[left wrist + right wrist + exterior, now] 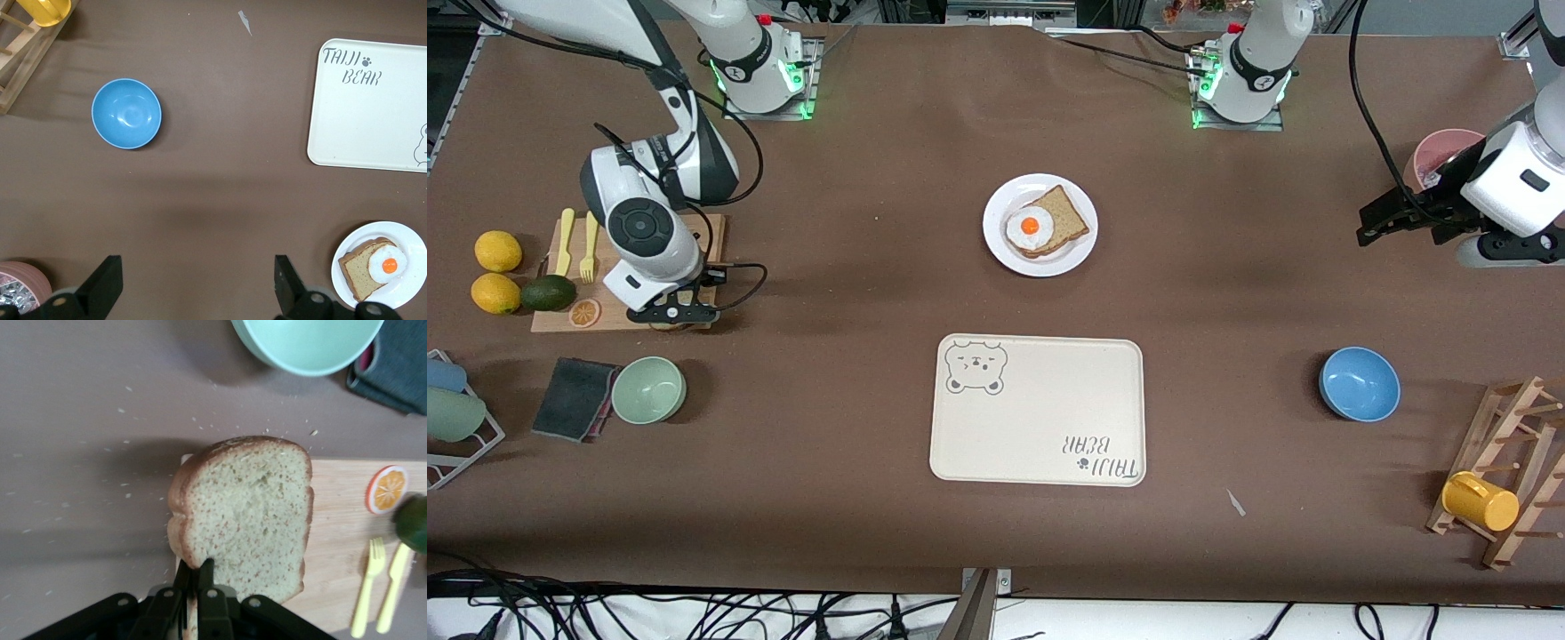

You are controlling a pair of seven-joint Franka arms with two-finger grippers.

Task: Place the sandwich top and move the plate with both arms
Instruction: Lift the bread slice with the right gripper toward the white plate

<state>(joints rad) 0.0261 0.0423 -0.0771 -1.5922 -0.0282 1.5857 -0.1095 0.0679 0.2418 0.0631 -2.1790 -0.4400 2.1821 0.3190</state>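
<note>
The sandwich top (247,513), a light speckled bread slice with a brown crust, lies over the corner of a wooden cutting board (340,520). My right gripper (193,577) is shut on its crust edge. In the front view the right gripper (669,316) is over the board (618,311) and hides the slice. The white plate (1049,267) sits mid-table and holds a darker bread slice (1067,218) with a fried egg (1030,228). My left gripper (1362,227) is open and empty above bare table toward the left arm's end. The left wrist view shows it (198,283) and the plate (415,248).
A cream bear tray (1038,411) lies nearer the camera than the plate. A blue bowl (1359,383), a pink bowl (1440,156) and a rack with a yellow mug (1480,500) are at the left arm's end. A green bowl (648,389), lemons (496,271), an avocado (549,292) and a yellow fork and knife are near the board.
</note>
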